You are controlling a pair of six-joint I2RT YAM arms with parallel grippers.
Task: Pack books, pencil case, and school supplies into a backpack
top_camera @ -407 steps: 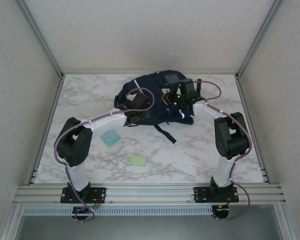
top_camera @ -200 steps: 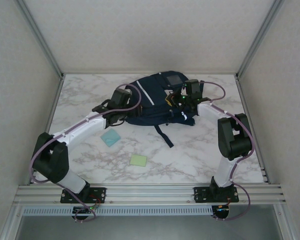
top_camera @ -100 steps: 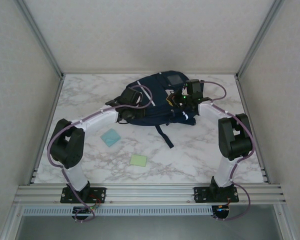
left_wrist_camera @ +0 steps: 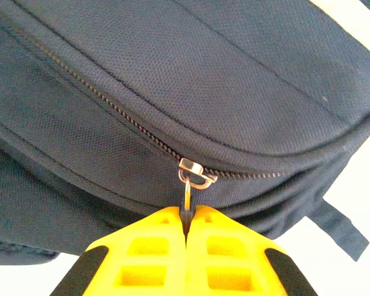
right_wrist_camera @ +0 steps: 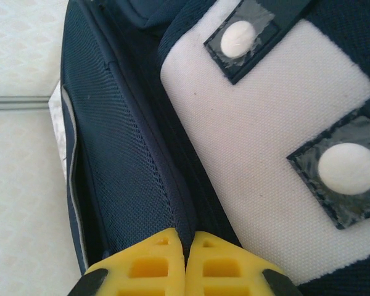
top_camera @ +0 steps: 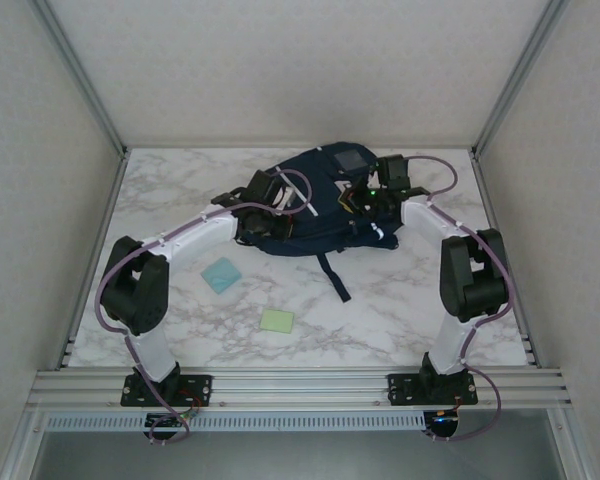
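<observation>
Navy-blue cloth covers the backpack (top_camera: 315,215), which lies at the far middle of the marble table (top_camera: 400,300). It has a grey patch (top_camera: 352,158) on its far side, and any print there is too small to read.

In the right wrist view, a white panel (right_wrist_camera: 265,142) on the bag has 2 white round dots (right_wrist_camera: 239,38) stuck on dark squares. They have no words on them.

1 dark strap (top_camera: 332,275) trails from the bag toward the near side. The light-blue pad (top_camera: 221,274) lies flat on the table, near and left of the bag. The pale-green pad (top_camera: 276,320) lies nearer again, a little to the right of it. The 2 pads are apart from each other and from the bag. Bare marble lies all around them, with the most room on the near right. Pale walls (top_camera: 60,150) stand at the left, right and far edges of the table.

The left gripper (left_wrist_camera: 186,229) is closed tight, and its 2 yellow fingertips pinch the metal zip pull (left_wrist_camera: 189,188) on the left side of the bag. The zip line runs away from it to the left.

The right gripper (right_wrist_camera: 186,250) is closed too, and its yellow fingertips squeeze a fold of blue cloth at the bag's right side, just beside the white panel.
</observation>
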